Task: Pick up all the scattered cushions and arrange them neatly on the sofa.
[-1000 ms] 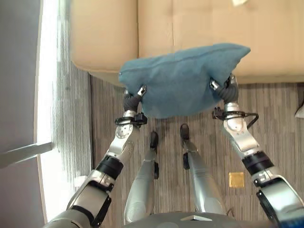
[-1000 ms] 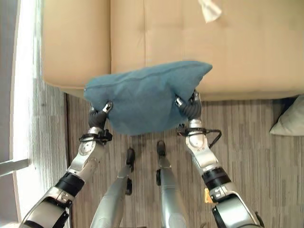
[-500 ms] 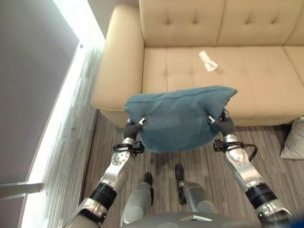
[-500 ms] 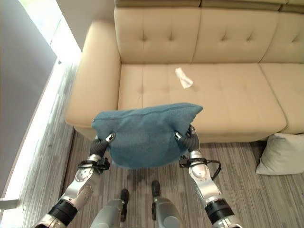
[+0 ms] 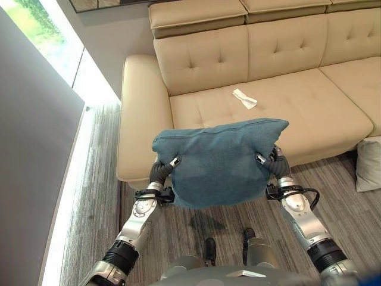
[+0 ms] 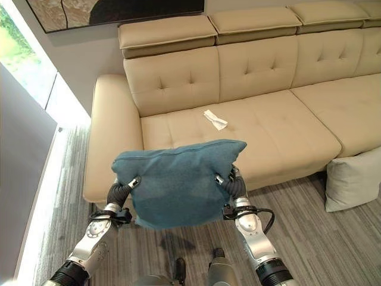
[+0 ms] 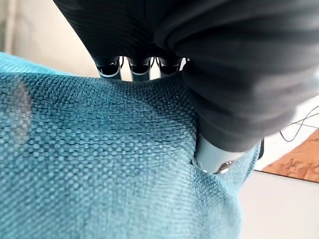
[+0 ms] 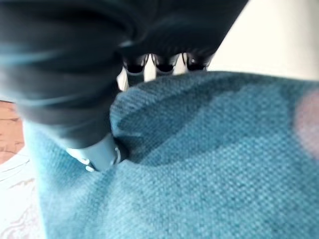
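I hold a teal blue cushion (image 5: 219, 161) up in the air in front of the beige sofa (image 5: 280, 107), over the floor near the sofa's left end. My left hand (image 5: 162, 170) grips its left side and my right hand (image 5: 271, 164) grips its right side, thumbs pinching into the fabric. Up close, the woven teal cloth (image 7: 99, 164) bulges around the left thumb, and the same cloth (image 8: 214, 159) presses against my right hand. A pale grey cushion (image 6: 352, 177) leans on the floor against the sofa front at the far right.
A crumpled white piece of paper or cloth (image 5: 244, 99) lies on the left seat of the sofa. The wide sofa armrest (image 5: 134, 113) stands just beyond the cushion. A grey wall and a bright window strip (image 5: 59, 71) run along the left. The floor is striped grey carpet (image 6: 309, 238).
The camera has tilted up, so the sofa back and more seats have come into sight. The cushion stays held between both hands, a little higher against the sofa front.
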`<state>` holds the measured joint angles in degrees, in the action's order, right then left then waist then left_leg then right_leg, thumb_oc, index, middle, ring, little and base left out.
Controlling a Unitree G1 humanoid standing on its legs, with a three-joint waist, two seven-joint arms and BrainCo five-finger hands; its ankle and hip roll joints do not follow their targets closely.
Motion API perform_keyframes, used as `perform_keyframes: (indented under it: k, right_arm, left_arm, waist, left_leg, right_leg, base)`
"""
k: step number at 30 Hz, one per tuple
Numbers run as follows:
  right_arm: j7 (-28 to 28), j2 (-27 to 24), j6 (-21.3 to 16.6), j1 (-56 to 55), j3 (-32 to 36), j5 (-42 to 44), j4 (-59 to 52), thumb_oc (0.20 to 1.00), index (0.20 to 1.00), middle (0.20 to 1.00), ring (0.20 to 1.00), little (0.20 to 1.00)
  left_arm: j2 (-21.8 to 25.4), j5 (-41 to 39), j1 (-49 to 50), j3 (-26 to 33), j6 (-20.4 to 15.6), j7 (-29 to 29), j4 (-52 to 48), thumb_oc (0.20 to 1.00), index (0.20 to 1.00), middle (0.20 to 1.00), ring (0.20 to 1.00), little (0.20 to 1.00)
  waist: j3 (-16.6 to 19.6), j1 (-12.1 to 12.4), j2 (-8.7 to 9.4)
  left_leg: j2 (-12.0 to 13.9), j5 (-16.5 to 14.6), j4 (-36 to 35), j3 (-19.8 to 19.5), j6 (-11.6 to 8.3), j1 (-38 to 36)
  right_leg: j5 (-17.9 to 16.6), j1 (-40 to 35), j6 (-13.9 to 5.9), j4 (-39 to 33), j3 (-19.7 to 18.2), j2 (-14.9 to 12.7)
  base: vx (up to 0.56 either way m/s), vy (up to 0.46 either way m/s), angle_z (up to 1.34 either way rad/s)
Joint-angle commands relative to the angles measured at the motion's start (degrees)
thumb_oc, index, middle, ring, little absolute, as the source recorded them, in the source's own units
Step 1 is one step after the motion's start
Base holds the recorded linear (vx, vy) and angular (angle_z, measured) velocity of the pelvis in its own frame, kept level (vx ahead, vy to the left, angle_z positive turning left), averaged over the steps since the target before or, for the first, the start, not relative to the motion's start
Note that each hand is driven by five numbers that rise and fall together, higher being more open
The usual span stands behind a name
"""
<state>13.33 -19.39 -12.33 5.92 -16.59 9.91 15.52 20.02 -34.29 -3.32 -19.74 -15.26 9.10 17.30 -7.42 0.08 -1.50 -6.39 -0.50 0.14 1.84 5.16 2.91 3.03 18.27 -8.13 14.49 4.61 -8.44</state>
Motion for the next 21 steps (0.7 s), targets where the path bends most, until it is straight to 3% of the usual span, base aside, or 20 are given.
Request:
perform_keyframes:
  k: [1,3,5,6,7,9,13,14,15,18,21]
  right_arm:
    - [-1.82,0.20,-4.70,6.98,-1.13,0.01,-6.09,0.200,0.200,0.200,0.200,0.200]
    - [-1.56,-0.34,-4.75,6.00,-0.66,-0.03,-6.35,0.200,0.200,0.200,0.200,0.200]
    - [-1.12,-1.53,-4.94,3.82,0.46,-0.33,-7.60,0.200,0.200,0.200,0.200,0.200]
    - [-1.12,-1.54,-4.93,3.80,0.49,-0.33,-7.62,0.200,0.200,0.200,0.200,0.200]
    - [-0.45,-2.34,-5.11,3.24,1.01,-0.27,-7.99,0.200,0.200,0.200,0.200,0.200]
    - [0.00,-2.65,-4.80,3.00,1.33,-0.09,-8.11,0.200,0.200,0.200,0.200,0.200]
    - [-0.07,-2.77,-4.59,2.21,2.37,0.19,-8.41,0.200,0.200,0.200,0.200,0.200]
    - [-0.06,-2.84,-4.58,2.13,2.53,0.12,-8.23,0.200,0.200,0.200,0.200,0.200]
    - [1.22,-2.43,-4.13,2.04,3.52,0.35,-8.10,0.200,0.200,0.200,0.200,0.200]
    - [0.93,-1.67,-3.95,1.17,3.51,-0.61,-8.74,0.200,0.200,0.200,0.200,0.200]
    - [0.45,-0.90,-3.64,0.98,3.53,-1.45,-8.42,0.200,0.200,0.200,0.200,0.200]
  left_arm:
    - [-2.18,2.96,-3.88,-1.50,-5.01,-3.41,-9.02,0.200,0.200,0.200,0.200,0.200]
    - [-2.81,2.42,-3.58,-1.65,-5.01,-3.53,-9.07,0.200,0.200,0.200,0.200,0.200]
    - [-3.69,1.72,-3.24,-2.36,-4.60,-3.93,-8.93,0.200,0.200,0.200,0.200,0.200]
    - [-3.70,1.71,-3.26,-2.38,-4.60,-3.93,-8.92,0.200,0.200,0.200,0.200,0.200]
    - [-4.09,1.18,-3.73,-2.91,-4.39,-3.95,-8.61,0.200,0.200,0.200,0.200,0.200]
    - [-4.27,0.77,-3.66,-2.87,-4.21,-3.96,-8.54,0.200,0.200,0.200,0.200,0.200]
    - [-4.18,1.16,-2.82,-2.68,-3.47,-4.33,-8.57,0.200,0.200,0.200,0.200,0.200]
    - [-4.11,1.32,-2.91,-2.76,-3.27,-4.46,-8.47,0.200,0.200,0.200,0.200,0.200]
    - [-3.84,2.27,-4.39,-3.28,-2.71,-3.62,-8.07,0.200,0.200,0.200,0.200,0.200]
    - [-3.99,2.51,-3.44,-2.83,-2.74,-3.28,-8.50,0.200,0.200,0.200,0.200,0.200]
    - [-3.79,2.90,-2.44,-2.66,-2.62,-3.50,-9.64,0.200,0.200,0.200,0.200,0.200]
  waist:
    - [0.81,-0.62,1.19]
    - [1.39,-0.76,1.81]
    - [1.46,-1.20,2.61]
    - [1.49,-1.36,2.53]
    - [-0.02,-1.23,3.33]
    - [-0.06,-1.34,3.66]
    - [0.54,-0.52,4.10]
    - [0.63,-0.38,4.00]
    - [0.60,0.28,2.95]
    - [1.87,0.45,2.35]
    - [3.68,1.19,2.48]
  left_leg:
    - [4.51,-6.53,3.45,-6.46,-4.98,-4.82]
    - [5.02,-6.65,4.09,-7.05,-6.00,-5.31]
    - [6.40,-3.61,11.84,-8.12,-8.86,-3.04]
    - [6.43,-3.84,12.36,-8.32,-8.90,-2.69]
    - [6.77,-1.59,22.73,-7.44,-9.60,2.65]
    - [7.26,-0.96,26.67,-5.86,-9.01,5.55]
    - [3.85,-4.75,20.02,-3.73,-7.12,8.78]
    - [3.80,-3.90,17.63,-2.73,-7.15,9.36]
    - [5.46,3.02,10.74,2.41,-7.97,13.34]
    - [5.01,2.60,6.37,1.11,-7.01,9.07]
    - [3.87,1.58,3.68,1.26,-5.56,4.93]
  right_leg:
    - [-3.25,-7.95,0.08,-7.90,-0.29,3.32]
    - [-3.10,-9.75,1.02,-8.49,-0.42,3.75]
    - [-2.25,-13.19,3.30,-9.76,-0.08,5.02]
    - [-2.25,-13.17,3.33,-9.77,0.12,5.06]
    - [-1.64,-14.83,4.66,-9.96,0.60,4.99]
    - [-0.81,-15.72,5.70,-10.26,1.20,5.11]
    - [0.50,-17.92,5.53,-11.32,0.69,5.65]
    - [0.84,-18.50,5.43,-11.54,0.94,5.95]
    - [2.82,-21.55,5.71,-11.80,1.12,8.00]
    - [4.14,-22.71,5.18,-10.60,0.85,8.25]
    - [4.52,-23.46,3.45,-8.40,0.49,6.54]
  base:
    - [0.19,-0.199,-0.06]
    - [0.21,-0.257,0.47]
    - [0.18,-0.316,0.56]
    - [0.04,-0.261,0.65]
    - [0.02,-0.214,0.62]
    - [0.06,-0.204,0.37]
    - [0.15,-0.094,-0.06]
    - [0.31,-0.021,0.06]
    - [0.25,-0.006,0.18]
    - [0.32,0.070,-0.25]
    - [0.26,0.135,-0.23]
